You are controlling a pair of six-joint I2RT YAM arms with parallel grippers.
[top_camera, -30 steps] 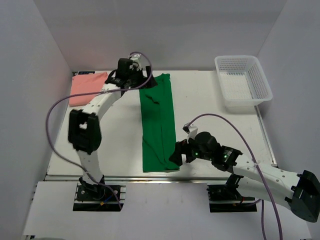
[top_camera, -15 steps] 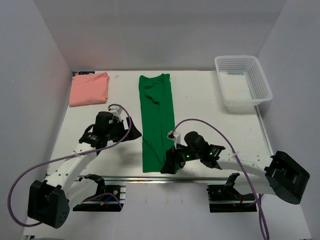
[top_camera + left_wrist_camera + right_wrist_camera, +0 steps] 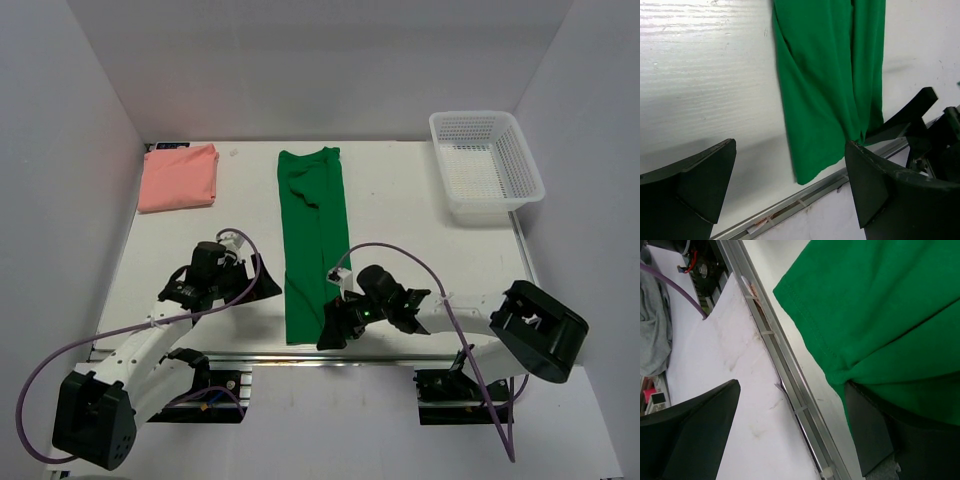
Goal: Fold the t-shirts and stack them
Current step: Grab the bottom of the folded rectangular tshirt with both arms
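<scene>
Two t-shirts lie on the table (image 3: 420,215) in the top view. The green t-shirt (image 3: 315,240) is a long narrow strip in the middle, and the pink t-shirt (image 3: 178,178) sits folded well to its far left. The mesh basket (image 3: 487,165) is well to its far right. A second ago the left gripper (image 3: 263,285) was at the strip's far end. It now waits just left of the near end, while the right gripper (image 3: 332,332) has closed in on the near right corner. Probably both are lining up to lift the near hem and fold it away.

From the left wrist, the fingers (image 3: 695,175) stand wide apart with the green hem ahead, untouched.

From the right wrist, the fingers (image 3: 690,430) are also spread (nothing clamped). One sits right at the cloth's corner, though I cannot tell whether it touches.
</scene>
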